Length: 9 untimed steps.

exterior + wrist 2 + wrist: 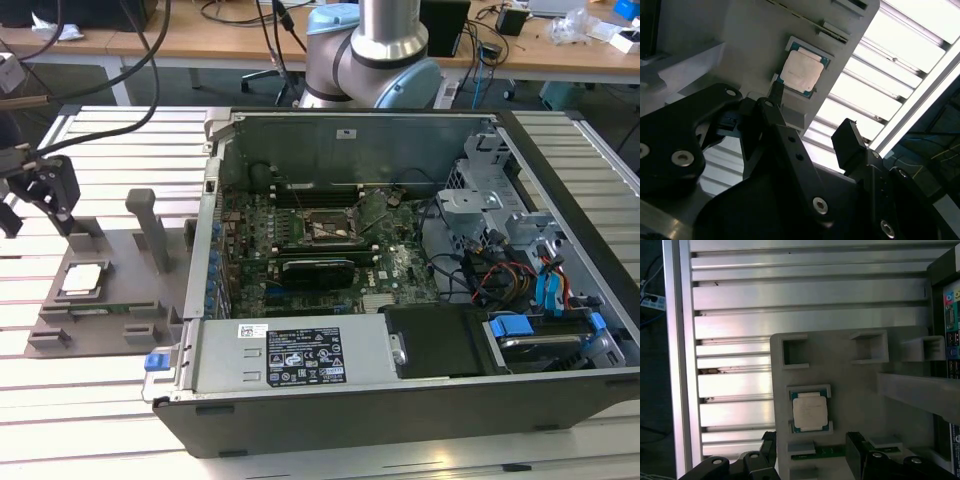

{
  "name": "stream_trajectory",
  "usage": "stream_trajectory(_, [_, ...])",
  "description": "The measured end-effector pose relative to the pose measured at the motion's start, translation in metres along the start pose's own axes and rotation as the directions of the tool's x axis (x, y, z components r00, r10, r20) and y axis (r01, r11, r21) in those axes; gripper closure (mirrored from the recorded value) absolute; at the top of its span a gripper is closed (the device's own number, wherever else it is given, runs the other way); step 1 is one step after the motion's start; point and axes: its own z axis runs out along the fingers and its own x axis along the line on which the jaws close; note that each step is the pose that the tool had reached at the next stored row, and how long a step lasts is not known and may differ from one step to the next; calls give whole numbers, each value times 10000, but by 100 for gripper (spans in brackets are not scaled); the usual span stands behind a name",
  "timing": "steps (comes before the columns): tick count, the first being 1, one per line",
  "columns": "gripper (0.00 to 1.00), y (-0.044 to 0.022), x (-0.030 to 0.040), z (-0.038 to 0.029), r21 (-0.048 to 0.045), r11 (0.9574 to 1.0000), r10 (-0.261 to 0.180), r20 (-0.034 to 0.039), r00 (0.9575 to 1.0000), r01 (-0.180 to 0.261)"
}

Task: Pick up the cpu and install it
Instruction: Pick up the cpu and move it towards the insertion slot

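The cpu (82, 279) is a small square chip with a silvery top plate, lying flat in a recess of the grey plastic tray (125, 262) at the exterior view's left. It also appears in both wrist views, cpu (801, 71) and cpu (810, 411). My gripper (42, 215) hangs above the tray's far left end, a short way off from the chip and not touching it. Its black fingers (856, 446) stand wide apart, open, with nothing between them. The motherboard's bare socket (330, 231) sits inside the open computer case (400, 400).
The tray (865, 400) has upright posts (150, 225) and a green strip part (825, 452) beside the chip. A long black expansion card (318, 268) lies near the socket. Cables and drive bays (520, 270) crowd the case's right side. Slatted aluminium table (790, 295) surrounds everything.
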Motion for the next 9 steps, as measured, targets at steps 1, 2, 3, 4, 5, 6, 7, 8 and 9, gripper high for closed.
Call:
stream_trajectory(1, [34,0,0,5,1,10000,0,-1,10000,0])
stream_trajectory(2, [34,0,0,10,1,10000,0,-1,10000,0])
stream_trajectory(3, [34,0,1,16,0,10000,0,-1,10000,0])
stream_trajectory(4, [34,0,0,21,0,10000,0,0,10000,0])
stream_trajectory(5, [34,0,1,33,0,10000,0,0,10000,0])
stream_trajectory(6, [34,0,1,40,0,10000,0,-1,10000,0])
stream_trajectory(7, [34,0,1,46,0,10000,0,-1,10000,0])
stream_trajectory(8, [34,0,1,53,0,10000,0,0,10000,0])
stream_trajectory(9, [34,0,1,57,1,10000,0,-1,10000,0])
